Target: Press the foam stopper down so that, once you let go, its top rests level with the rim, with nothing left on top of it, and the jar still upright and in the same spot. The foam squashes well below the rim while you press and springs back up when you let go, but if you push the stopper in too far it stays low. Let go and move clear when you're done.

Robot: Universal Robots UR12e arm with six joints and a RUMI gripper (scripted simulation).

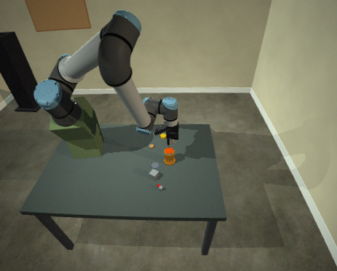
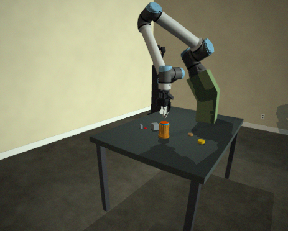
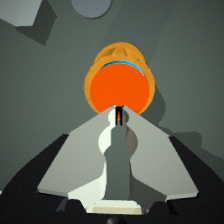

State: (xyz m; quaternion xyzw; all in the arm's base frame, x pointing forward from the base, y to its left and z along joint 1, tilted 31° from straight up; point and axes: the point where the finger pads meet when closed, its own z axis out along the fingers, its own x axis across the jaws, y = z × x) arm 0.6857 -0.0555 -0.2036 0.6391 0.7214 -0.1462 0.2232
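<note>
A dark table (image 1: 97,197) is seen on a grey floor, near the corner of two pale walls. The arm (image 1: 122,69) is mounted on a green block (image 1: 83,138) at the table's back left corner in the top view, and is bent up and over so that the wrist points straight down above the middle of the table.

The gripper (image 2: 165,115) is hung directly above the jar (image 2: 163,131), with a clear gap between its tips and the jar's top in the exterior view. Its jaws are clenched together with nothing held between them; in the wrist view the pale fingers are seen meeting at a point over the near edge of the stopper.

The orange jar is stood upright near the table's centre. Its mouth is filled by the red-orange stopper (image 3: 118,90), on which nothing is lying. A thin blue line is shown along the far rim in the wrist view. Whether the stopper's top is level with the rim cannot be told.

A grey cube (image 1: 154,174) and a grey disc (image 1: 155,165) are placed just beside the jar. A yellow disc (image 2: 201,141) and a tan disc (image 2: 190,134) are set apart from it on the other side. A small grey cylinder (image 2: 141,126) and a red bead (image 2: 145,128) are found beyond the cube.
</note>
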